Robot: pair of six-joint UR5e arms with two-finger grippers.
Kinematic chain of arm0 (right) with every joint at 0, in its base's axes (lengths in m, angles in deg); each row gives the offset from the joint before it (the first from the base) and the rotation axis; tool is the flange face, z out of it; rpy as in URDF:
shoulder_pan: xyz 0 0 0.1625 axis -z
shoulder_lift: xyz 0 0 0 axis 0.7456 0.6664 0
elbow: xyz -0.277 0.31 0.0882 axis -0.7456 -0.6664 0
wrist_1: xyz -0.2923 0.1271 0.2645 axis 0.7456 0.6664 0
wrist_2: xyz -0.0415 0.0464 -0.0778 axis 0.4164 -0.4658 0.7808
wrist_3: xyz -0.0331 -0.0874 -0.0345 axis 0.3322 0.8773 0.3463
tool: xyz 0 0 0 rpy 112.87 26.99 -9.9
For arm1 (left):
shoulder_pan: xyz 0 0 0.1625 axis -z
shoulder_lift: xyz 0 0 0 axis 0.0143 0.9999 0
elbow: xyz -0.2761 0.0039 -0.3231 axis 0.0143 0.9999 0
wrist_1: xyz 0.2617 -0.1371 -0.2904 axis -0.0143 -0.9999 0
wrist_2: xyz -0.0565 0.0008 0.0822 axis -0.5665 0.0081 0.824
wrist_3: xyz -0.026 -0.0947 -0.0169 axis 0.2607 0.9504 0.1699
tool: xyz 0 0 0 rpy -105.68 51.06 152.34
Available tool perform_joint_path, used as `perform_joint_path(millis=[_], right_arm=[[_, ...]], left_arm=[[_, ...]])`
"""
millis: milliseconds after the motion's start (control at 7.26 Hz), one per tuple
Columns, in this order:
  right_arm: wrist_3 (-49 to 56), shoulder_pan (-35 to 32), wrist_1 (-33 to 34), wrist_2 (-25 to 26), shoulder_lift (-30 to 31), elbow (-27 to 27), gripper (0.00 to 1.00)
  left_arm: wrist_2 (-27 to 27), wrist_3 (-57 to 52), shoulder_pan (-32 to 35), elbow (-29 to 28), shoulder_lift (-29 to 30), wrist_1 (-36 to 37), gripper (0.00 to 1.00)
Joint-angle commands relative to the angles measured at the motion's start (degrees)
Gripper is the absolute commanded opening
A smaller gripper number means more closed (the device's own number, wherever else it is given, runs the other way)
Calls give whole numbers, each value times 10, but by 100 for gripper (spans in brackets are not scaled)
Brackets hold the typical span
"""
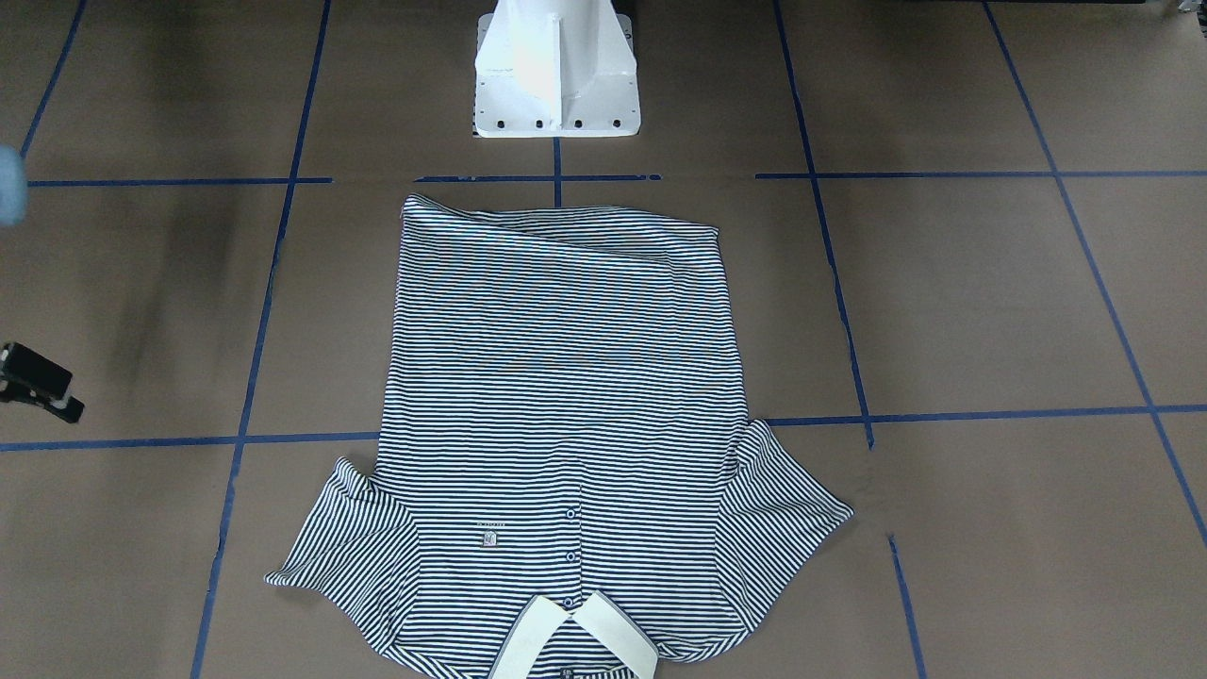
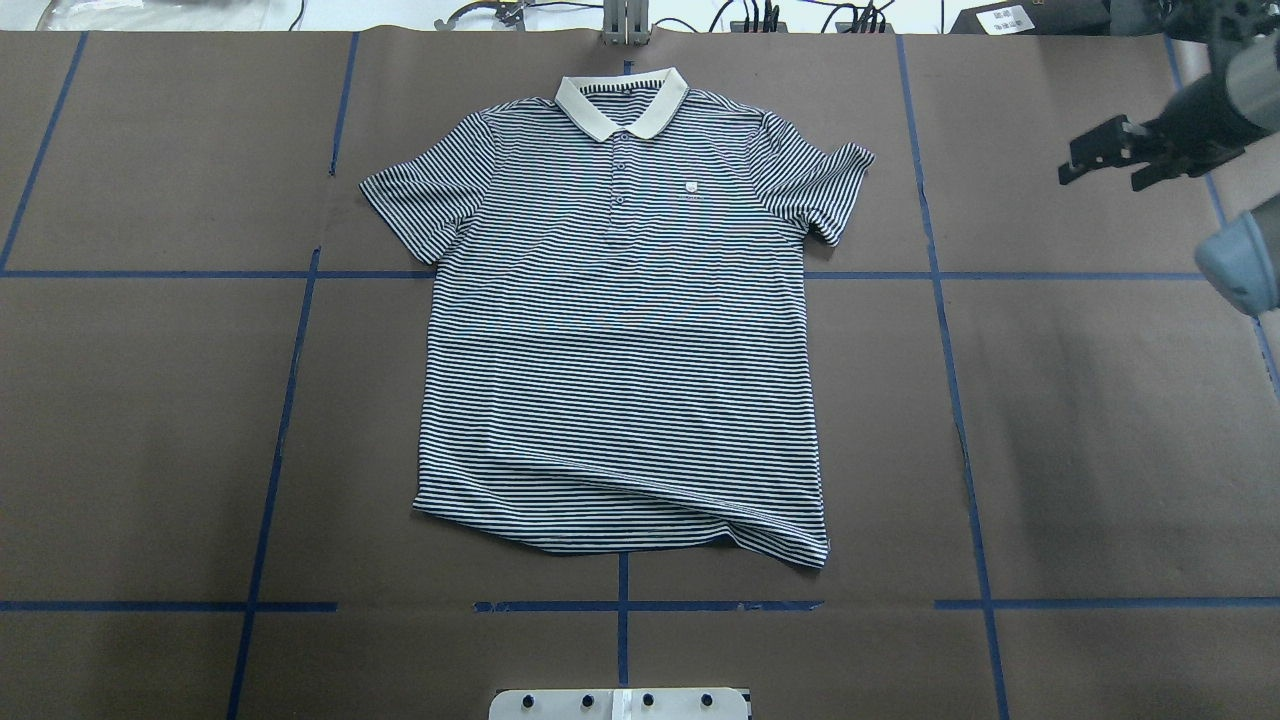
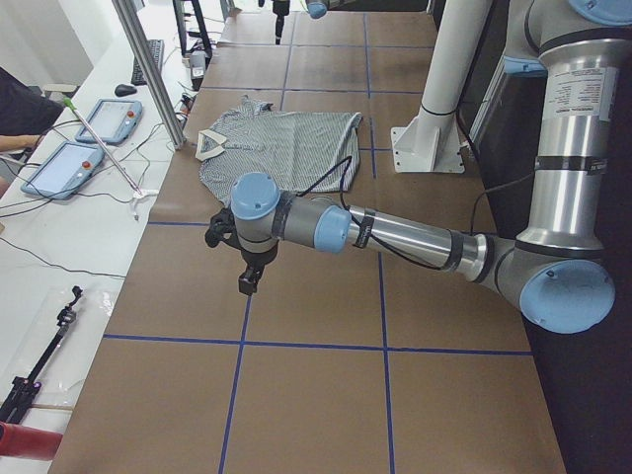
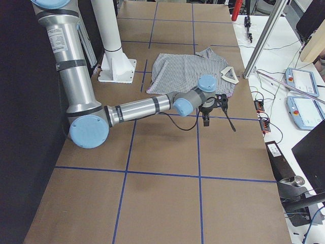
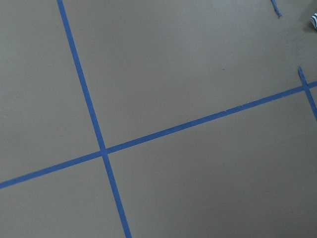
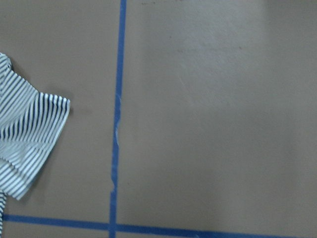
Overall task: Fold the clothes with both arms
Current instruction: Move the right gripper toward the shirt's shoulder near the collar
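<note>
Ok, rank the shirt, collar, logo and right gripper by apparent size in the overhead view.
1. shirt, by far the largest.
2. right gripper. The gripper is raised nearer the camera.
3. collar.
4. logo, smallest.

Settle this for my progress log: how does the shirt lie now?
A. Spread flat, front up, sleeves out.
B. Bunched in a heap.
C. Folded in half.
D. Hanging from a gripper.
A: the shirt lies unfolded and flat, its front up and both sleeves spread.
</note>
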Motion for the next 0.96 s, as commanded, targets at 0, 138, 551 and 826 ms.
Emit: perform_joint_path(millis=[0,138,551,826], right_arm=[[-86,30,-92,44,-127,-153,98],[-150,47,-135,83,-153,-194,97],[-303,113,-158,216,-218,-267,92],[-363,133,-167,238,-228,-287,87]], left_arm=[[-10,-3,0,5,-13,-6,100],[-21,-4,0,4,-19,-23,100],[-21,-4,1,5,-19,-34,100],[-21,-2,1,8,-19,-47,100]])
